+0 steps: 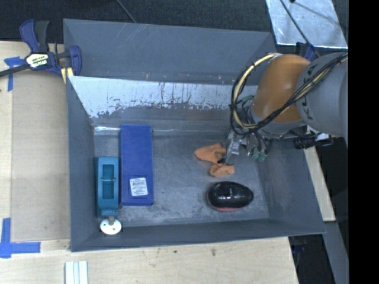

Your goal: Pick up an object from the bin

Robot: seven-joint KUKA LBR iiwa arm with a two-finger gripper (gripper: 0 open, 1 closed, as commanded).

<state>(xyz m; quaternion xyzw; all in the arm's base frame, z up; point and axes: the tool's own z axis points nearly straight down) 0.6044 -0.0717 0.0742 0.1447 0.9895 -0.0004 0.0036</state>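
The arm [323, 96] is reaching in from the right of the frame, and its gripper [231, 151] is hanging low in the right half of the bin [177, 52], right at the near edge of a crumpled orange rag [208, 153]. The rag is lying on the bin floor a little right of centre, one lobe spreading left and a smaller one [222, 170] trailing down toward a black mouse [230, 196] just below it. From where I am standing the gripper is looking as if it is touching the rag or sitting just above it, but I cannot tell whether it is spread or pressed together, and I am not seeing anything clearly caught in it.

So I am judging the task as barely begun on its main part: the approach looks made, but the grasp is not showing as done, and nothing is lifting off the floor. Closing on the rag, raising it and carrying it clear of the bin are all looking to be left.

Everything else is lying well apart on the left side: a blue box [137, 164], a teal dispenser [107, 185] touching its left flank, and a small white disc [110, 226] in the lower left corner
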